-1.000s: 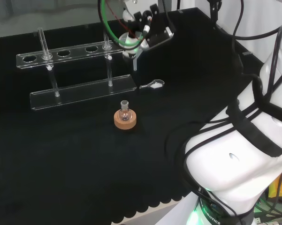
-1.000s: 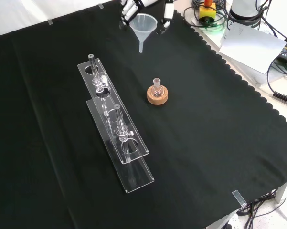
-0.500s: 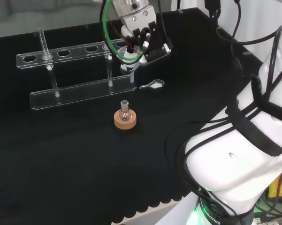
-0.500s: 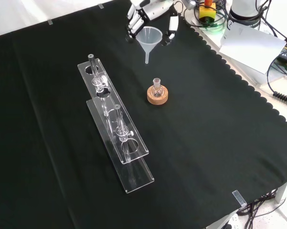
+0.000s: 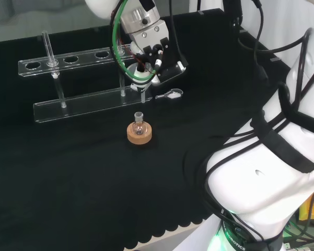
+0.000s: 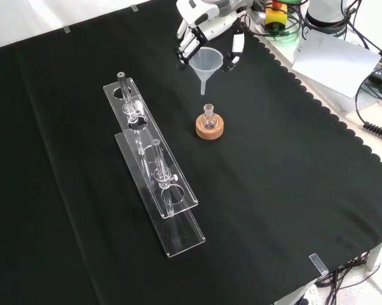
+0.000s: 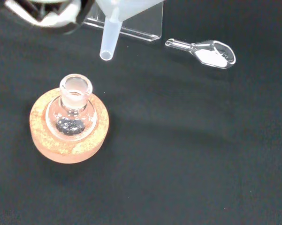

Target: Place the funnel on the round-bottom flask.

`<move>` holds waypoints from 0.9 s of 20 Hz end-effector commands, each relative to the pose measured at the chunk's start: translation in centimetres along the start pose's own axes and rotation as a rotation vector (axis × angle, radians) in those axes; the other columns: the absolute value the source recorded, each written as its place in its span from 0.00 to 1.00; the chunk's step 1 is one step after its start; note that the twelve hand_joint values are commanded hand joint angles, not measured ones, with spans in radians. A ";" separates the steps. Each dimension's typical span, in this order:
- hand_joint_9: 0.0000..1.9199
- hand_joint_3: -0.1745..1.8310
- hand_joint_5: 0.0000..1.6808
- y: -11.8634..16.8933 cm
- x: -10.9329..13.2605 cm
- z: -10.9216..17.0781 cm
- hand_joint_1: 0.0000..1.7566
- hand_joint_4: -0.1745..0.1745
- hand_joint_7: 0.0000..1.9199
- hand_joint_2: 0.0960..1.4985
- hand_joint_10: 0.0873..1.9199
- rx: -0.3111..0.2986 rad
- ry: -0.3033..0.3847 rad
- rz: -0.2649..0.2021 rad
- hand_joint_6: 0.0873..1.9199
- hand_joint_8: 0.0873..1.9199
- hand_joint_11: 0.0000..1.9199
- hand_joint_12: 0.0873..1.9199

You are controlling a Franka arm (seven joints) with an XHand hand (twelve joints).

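Fingers of the hand [image 5: 146,49] curl round the funnel [image 5: 141,78] in the head view, carrying it above the desk [image 5: 68,172], near the round-bottom flask [image 5: 139,124] on its cork ring [image 5: 139,134]. From the front, the funnel [image 6: 206,63] hangs stem-down, short of the flask [image 6: 208,115]. At the wrist, the stem tip sits beside the narrow neck; lowering off-centre could knock the flask over. A clear scoop [image 7: 204,50] lies nearby.

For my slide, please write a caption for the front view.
Hand carries a funnel above the round-bottom flask on its cork ring.
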State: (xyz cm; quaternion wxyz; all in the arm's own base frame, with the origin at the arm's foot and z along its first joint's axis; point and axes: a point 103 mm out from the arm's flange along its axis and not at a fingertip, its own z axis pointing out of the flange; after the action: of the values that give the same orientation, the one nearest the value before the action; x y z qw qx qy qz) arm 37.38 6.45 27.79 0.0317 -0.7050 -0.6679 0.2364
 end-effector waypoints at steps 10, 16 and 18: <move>0.57 0.46 0.48 0.4 1.8 1.4 0.55 0.38 0.38 0.47 0.18 0.019 -0.011 -0.016 0.35 0.33 0.41 0.57; 0.57 0.46 0.48 0.7 2.2 1.8 0.55 0.37 0.38 0.47 0.18 0.025 -0.010 -0.019 0.35 0.33 0.41 0.57; 0.57 0.46 0.48 0.9 2.1 2.0 0.55 0.37 0.38 0.47 0.18 0.032 -0.011 -0.017 0.35 0.33 0.41 0.57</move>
State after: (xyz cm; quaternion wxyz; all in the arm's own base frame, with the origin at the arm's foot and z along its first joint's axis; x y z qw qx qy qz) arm 37.32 7.86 25.43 0.0383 -0.6971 -0.6720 0.2469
